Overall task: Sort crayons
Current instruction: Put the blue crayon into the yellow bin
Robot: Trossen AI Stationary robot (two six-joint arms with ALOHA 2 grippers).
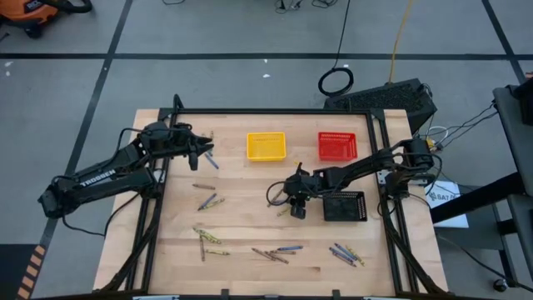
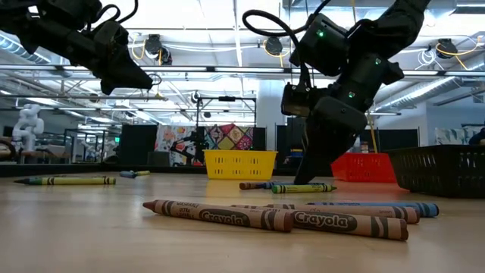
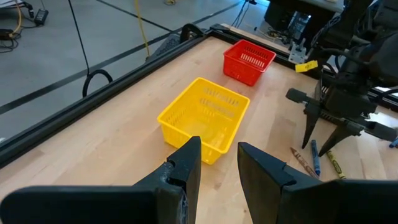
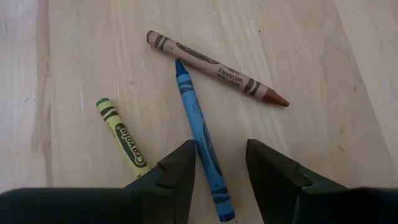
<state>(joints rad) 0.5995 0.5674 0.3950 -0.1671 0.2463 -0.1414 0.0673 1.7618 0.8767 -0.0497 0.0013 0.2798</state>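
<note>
right gripper (image 4: 219,163) open over blue crayon (image 4: 200,132)

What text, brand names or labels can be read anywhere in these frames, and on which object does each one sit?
"TROSSEN": along the left arm, high view.
"Crayola": on both brown crayons lying nearest in the low view.
"Crayola": on the yellow-green crayon, right wrist view.
Print on the brown crayon and blue crayon there: too small to read.
Yellow tag, left wrist view: unreadable.

Overhead, table-level, two wrist cameras, sharing table (image 1: 250,225)
</note>
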